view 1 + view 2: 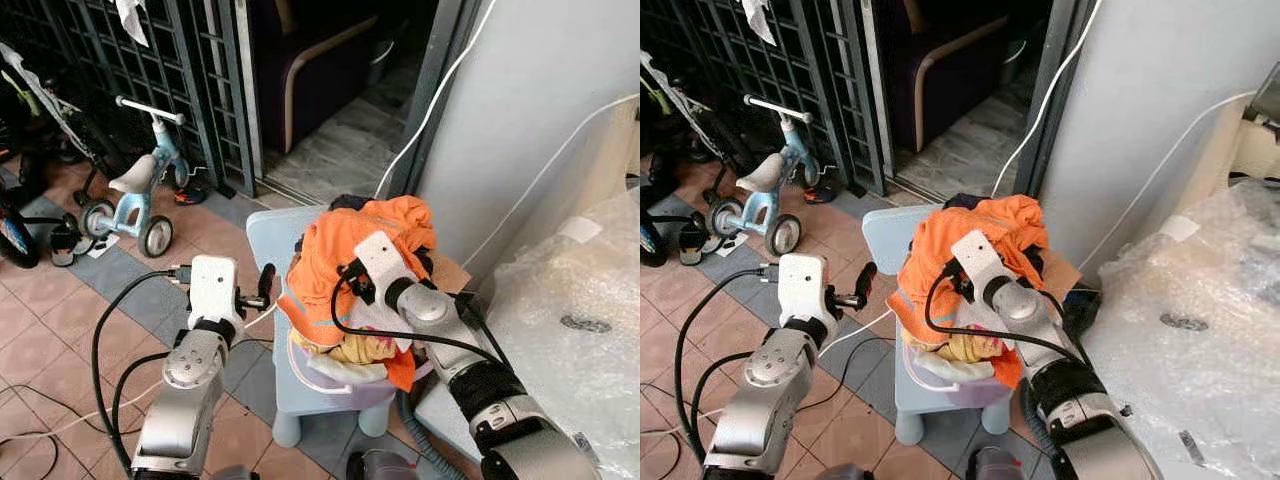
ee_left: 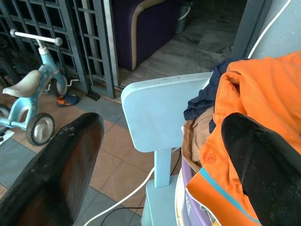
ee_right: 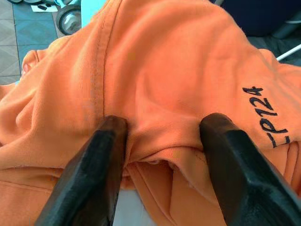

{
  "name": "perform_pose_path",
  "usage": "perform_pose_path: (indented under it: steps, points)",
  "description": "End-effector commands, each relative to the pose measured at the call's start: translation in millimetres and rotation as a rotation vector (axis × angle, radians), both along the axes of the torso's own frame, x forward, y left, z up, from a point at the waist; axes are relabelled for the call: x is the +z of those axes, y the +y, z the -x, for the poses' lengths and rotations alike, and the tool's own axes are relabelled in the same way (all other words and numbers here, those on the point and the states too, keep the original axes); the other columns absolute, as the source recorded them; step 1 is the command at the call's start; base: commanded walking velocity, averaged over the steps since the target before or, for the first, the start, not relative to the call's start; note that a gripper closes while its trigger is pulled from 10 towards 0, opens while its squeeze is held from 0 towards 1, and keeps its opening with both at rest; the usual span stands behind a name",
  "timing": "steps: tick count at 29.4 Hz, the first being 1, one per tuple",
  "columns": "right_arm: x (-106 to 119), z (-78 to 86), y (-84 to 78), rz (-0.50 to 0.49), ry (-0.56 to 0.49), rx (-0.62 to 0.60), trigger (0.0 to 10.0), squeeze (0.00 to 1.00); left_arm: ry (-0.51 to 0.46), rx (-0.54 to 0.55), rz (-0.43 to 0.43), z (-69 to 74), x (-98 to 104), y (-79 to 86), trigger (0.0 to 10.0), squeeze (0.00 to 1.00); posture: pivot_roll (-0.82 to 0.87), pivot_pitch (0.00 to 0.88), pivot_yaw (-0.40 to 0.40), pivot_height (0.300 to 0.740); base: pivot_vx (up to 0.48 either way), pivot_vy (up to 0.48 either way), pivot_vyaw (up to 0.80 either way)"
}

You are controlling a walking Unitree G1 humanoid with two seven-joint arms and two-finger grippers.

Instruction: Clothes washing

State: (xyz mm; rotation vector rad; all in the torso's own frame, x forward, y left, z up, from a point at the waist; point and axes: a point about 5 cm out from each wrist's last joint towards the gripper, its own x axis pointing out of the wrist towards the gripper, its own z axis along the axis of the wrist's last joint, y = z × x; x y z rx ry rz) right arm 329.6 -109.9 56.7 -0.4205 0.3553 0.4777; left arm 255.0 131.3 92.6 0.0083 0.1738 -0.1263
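The soft, light orange cotton garment (image 1: 350, 245) lay heaped on a lavender plastic basket (image 1: 340, 380) upon the pale blue chair (image 2: 160, 106). The right gripper (image 3: 162, 141), half open, straddled a fold, a good hold. The left gripper (image 2: 160, 155) waited spread wide, empty, left of it.

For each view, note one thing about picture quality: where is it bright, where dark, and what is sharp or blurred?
Left eye view: even daylight; the doorway behind is dark, the plastic wrap glares pale. Left wrist view: the chair back is sharp, the near left gripper fingers loom dark. Right wrist view: the orange shirt is brightly lit, its printed lettering crisp, the right gripper fingers dark.
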Motion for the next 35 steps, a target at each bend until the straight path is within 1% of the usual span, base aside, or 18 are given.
perform_pose_path:
  steps: [1,6,16,19,21,22,23,25,27,28,29,30,31,32,35]
  points:
    - [-3,-1.8,-2.7,0.027,0.021,-0.023,0.0,0.0,-0.002,0.011,-0.012,1.6,2,1.1,10.0,0.0,0.02,0.051,-0.016,0.74,0.0,0.0,0.0]
    - [-15,1.2,-5.4,0.04,0.066,-0.067,0.0,0.0,0.01,0.01,-0.014,2.7,0,1.8,10.0,0.0,0.02,0.053,-0.015,0.74,0.0,0.0,0.0]
    - [-22,5.9,-9.4,0.039,0.087,-0.093,0.0,0.0,0.019,-0.002,-0.015,3.1,-1,-0.2,10.0,0.0,0.01,0.051,-0.01,0.74,0.0,0.0,0.0]
    - [-18,5.3,-11.5,-0.035,0.05,-0.162,0.0,0.0,0.022,-0.004,-0.015,2.8,-1,-0.9,10.0,0.0,0.0,0.047,-0.012,0.74,0.0,0.0,0.0]
    - [-17,5.0,-11.9,-0.049,0.04,-0.175,0.0,0.0,0.023,-0.005,-0.015,2.8,-2,-1.0,10.0,0.0,0.0,0.047,-0.012,0.74,0.0,0.0,0.0]
    - [-13,5.5,-13.4,-0.092,-0.003,-0.234,0.0,0.0,0.022,-0.005,-0.015,3.2,-2,-1.1,10.0,0.0,0.01,0.041,-0.014,0.74,0.0,0.0,0.0]
    - [-13,5.5,-13.4,-0.092,-0.003,-0.234,0.0,0.0,0.022,-0.005,-0.015,3.2,-2,-1.1,10.0,0.0,0.01,0.041,-0.014,0.74,0.0,0.0,0.0]
    - [-9,10.8,-18.0,-0.156,-0.082,-0.343,0.0,0.0,0.021,-0.004,-0.015,3.8,-2,-1.2,10.0,0.0,0.01,0.04,-0.011,0.74,0.0,0.0,0.0]
    - [-6,15.8,-22.6,-0.173,-0.146,-0.403,0.0,0.0,0.02,-0.008,-0.016,3.6,-1,-1.2,10.0,0.0,0.01,0.043,0.004,0.74,0.0,0.0,0.0]
    - [-6,15.8,-22.6,-0.173,-0.146,-0.403,0.0,0.0,0.02,-0.008,-0.016,3.6,-1,-1.2,10.0,0.0,0.01,0.043,0.004,0.74,0.0,0.0,0.0]
    - [4,20.0,-32.0,-0.206,-0.24,-0.467,0.0,0.0,0.022,-0.023,-0.019,3.5,-2,-1.7,10.0,0.0,0.0,0.039,0.017,0.74,0.0,0.0,0.0]
    - [7,21.6,-35.0,-0.219,-0.27,-0.486,0.0,0.0,0.023,-0.028,-0.02,3.6,-2,-1.8,10.0,0.0,0.0,0.039,0.017,0.74,0.0,0.0,0.0]
    - [12,27.1,-38.0,-0.239,-0.321,-0.507,0.0,0.0,0.023,-0.03,-0.021,3.3,-2,-1.9,10.0,0.0,0.0,0.035,0.025,0.74,0.0,0.0,0.0]
    - [12,27.1,-38.0,-0.239,-0.321,-0.507,0.0,0.0,0.023,-0.03,-0.021,3.3,-2,-1.9,10.0,0.0,0.0,0.035,0.025,0.74,0.0,0.0,0.0]
    - [27,40.3,-40.9,-0.271,-0.431,-0.522,0.0,0.0,0.02,-0.034,-0.019,1.7,-1,-2.8,10.0,0.0,0.01,0.029,0.038,0.74,0.0,0.0,0.0]
